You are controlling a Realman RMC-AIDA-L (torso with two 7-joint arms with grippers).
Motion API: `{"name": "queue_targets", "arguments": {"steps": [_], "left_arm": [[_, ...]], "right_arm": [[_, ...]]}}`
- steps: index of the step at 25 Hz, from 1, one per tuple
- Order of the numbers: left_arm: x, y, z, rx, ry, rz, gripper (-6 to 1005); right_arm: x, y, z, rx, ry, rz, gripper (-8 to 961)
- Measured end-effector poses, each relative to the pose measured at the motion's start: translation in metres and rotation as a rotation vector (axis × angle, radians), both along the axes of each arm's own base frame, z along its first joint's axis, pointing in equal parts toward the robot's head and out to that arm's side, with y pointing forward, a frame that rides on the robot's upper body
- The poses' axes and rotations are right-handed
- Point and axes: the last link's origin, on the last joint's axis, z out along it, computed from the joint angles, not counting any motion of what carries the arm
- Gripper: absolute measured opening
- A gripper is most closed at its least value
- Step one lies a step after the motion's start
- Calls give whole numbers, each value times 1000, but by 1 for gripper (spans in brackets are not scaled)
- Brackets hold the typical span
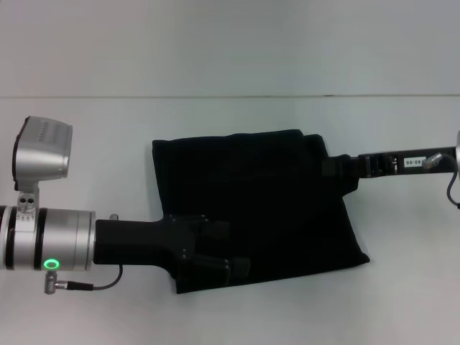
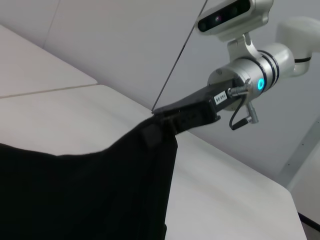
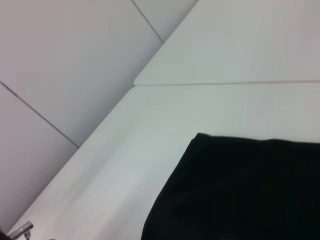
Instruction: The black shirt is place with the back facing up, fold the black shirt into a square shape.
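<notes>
The black shirt (image 1: 273,201) lies folded into a rough rectangle in the middle of the white table (image 1: 215,115). My left gripper (image 1: 226,249) reaches in from the left and sits low over the shirt's near left part, with its fingers apart. My right gripper (image 1: 332,167) comes in from the right and is shut on the shirt's far right edge. In the left wrist view the right gripper (image 2: 159,126) holds that edge lifted, and the shirt (image 2: 90,195) hangs down from it. The right wrist view shows a corner of the shirt (image 3: 240,190) on the table. No lettering shows on the shirt.
The white table has a seam line (image 1: 144,96) running across its far part. A grey wall (image 2: 125,45) stands behind the table. Bare table top lies all around the shirt.
</notes>
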Motion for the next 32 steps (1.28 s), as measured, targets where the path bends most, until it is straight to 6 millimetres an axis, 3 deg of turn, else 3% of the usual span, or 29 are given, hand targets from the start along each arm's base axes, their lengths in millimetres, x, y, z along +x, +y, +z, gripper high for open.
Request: {"name": "queue_targets", "arguments": {"steps": [21,26,32], "left_arm": [[0,5,1,15,10,17,950],[1,6,1,13,5,24,949],[-2,5,0,18,5,44,949]], "right_arm": [[-16,10,25,24,-6,59,19],[-7,6,27,19,-24,37,19],[25,-3,16,21,-106,-59,20]]}}
